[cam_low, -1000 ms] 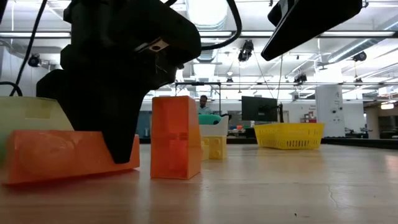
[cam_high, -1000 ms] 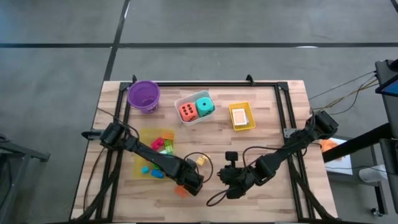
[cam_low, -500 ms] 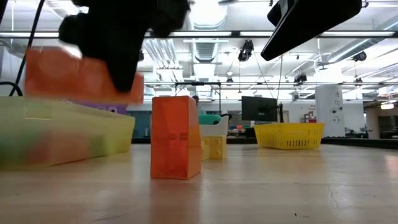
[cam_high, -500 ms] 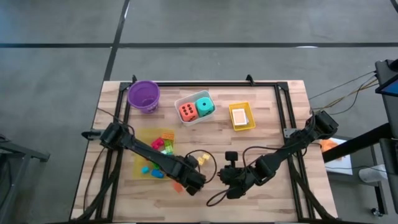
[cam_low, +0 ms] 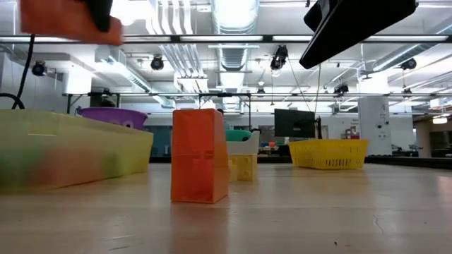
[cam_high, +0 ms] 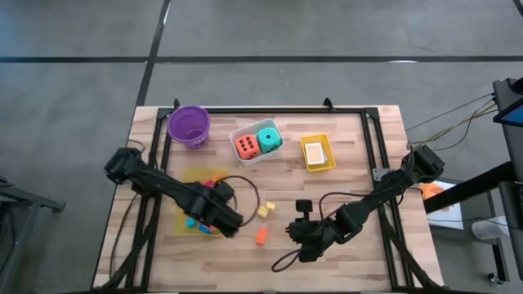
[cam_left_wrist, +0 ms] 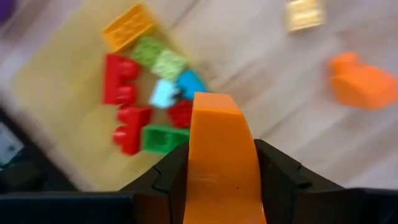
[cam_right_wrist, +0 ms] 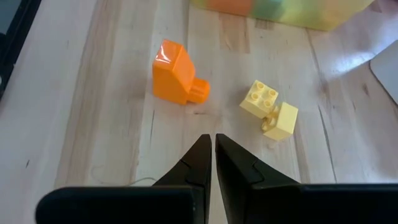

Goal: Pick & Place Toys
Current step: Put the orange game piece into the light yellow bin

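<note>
While the left gripper point(cam_left_wrist: 217, 180) is carrying an orange block point(cam_left_wrist: 217, 155) clamped in its jaws above the yellow tray point(cam_high: 186, 219), the placing step is underway; releasing over the blocks comes next. The right gripper point(cam_right_wrist: 208, 152), jaws closed and empty, is waiting over the counter point(cam_high: 359, 163).

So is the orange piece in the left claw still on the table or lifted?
Lifted. The left claw grips the orange piece on both sides, above the yellow tray of blocks.

The left gripper point(cam_left_wrist: 214, 180), clamping an orange block point(cam_left_wrist: 217, 155), has lifted from lower centre to over the yellow tray point(cam_high: 186, 219), centre-left.
</note>
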Robot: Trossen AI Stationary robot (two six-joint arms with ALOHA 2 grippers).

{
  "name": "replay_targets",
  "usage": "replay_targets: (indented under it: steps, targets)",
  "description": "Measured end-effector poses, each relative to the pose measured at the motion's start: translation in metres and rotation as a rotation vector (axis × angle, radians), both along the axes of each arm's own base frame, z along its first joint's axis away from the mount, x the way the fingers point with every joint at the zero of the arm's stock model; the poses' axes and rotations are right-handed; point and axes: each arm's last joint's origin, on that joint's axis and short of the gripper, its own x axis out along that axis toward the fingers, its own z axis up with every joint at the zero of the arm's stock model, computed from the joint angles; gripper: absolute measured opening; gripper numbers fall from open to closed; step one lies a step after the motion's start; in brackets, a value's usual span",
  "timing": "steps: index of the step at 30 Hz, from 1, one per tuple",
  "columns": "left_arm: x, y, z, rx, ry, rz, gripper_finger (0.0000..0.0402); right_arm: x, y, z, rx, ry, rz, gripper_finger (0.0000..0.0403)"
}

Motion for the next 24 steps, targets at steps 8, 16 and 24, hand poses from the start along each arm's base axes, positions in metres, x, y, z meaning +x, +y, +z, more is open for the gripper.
replay_targets:
  steps: [8,16,24]
  targets:
    - [-0.06,0.034,-0.033,0.039,0.044,0.164,0.0137,0.0,0.0,0.0,0.004,-0.002,-0.003,0.0019]
    - [-0.097,0.055,-0.076,-0.073,-0.155,0.226,0.0137,0.001,-0.001,0.0,0.002,-0.003,-0.003,0.0019]
    - [-0.122,0.063,-0.11,-0.118,-0.036,0.343,0.0137,0.001,0.0,0.0,0.006,-0.009,-0.003,0.0019]
